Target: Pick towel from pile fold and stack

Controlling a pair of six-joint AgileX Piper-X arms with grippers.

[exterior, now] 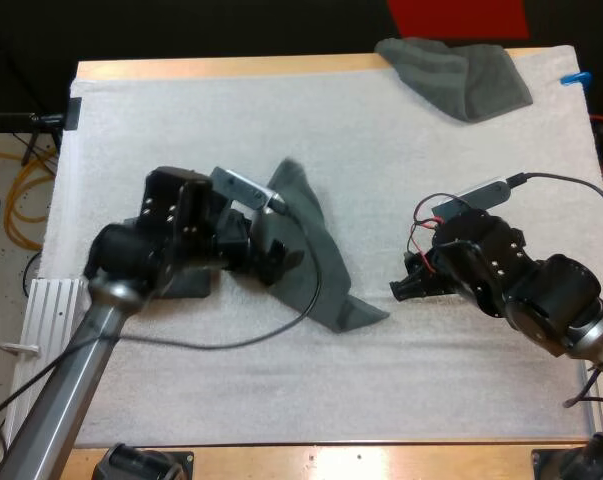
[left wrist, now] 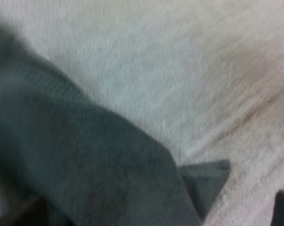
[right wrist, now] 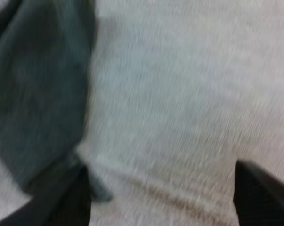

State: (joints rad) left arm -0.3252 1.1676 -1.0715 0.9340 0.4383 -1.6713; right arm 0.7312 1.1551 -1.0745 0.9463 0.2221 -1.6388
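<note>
Your left hand [exterior: 266, 255] sits over the dark towel [exterior: 316, 260] lying left of centre on the white mat [exterior: 381, 170], its grip impossible to tell, while your right hand [exterior: 399, 290] is spread wide just beside that towel's near right corner, and a crumpled towel [exterior: 456, 75] lies at the mat's far right.
</note>
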